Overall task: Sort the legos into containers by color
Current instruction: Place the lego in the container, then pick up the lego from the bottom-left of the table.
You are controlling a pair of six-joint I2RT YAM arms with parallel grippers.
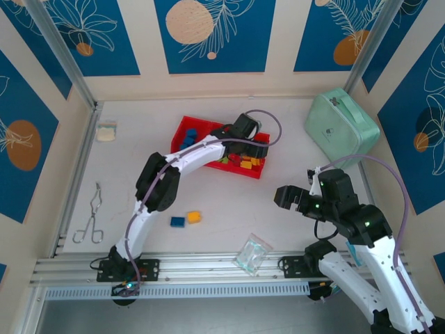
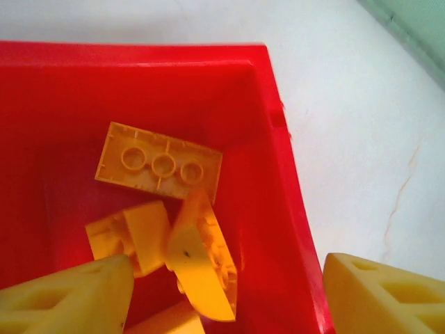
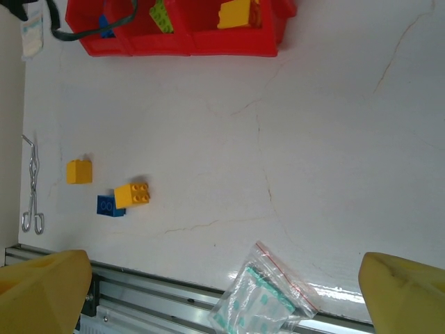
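Upper centre of the top view: long red tray (image 1: 182,126) lying at a slant, with the left arm stretched over it and the left gripper (image 1: 249,142) above its right end. In the left wrist view, its yellow fingers (image 2: 76,292) sit at the bottom corners, spread wide and pinching nothing. Between and above them is the tray's end compartment holding a pile of yellow bricks (image 2: 158,163), one flat with its underside up, the others tilted.

Right gripper (image 1: 288,197) hangs right of centre, well apart from the tray, jaws spread and empty.

In the right wrist view, the tray runs along the top edge with blue, green and yellow pieces in separate compartments. At the left of that frame, loose on the white table (image 3: 278,139), are a lone yellow brick (image 3: 79,171) and a second yellow brick (image 3: 132,195) touching a blue brick (image 3: 108,207).

Also on the table:
- metal forceps (image 1: 90,217), far left
- clear bag (image 1: 252,254), bottom centre
- mint-green zipped case (image 1: 341,129), upper right
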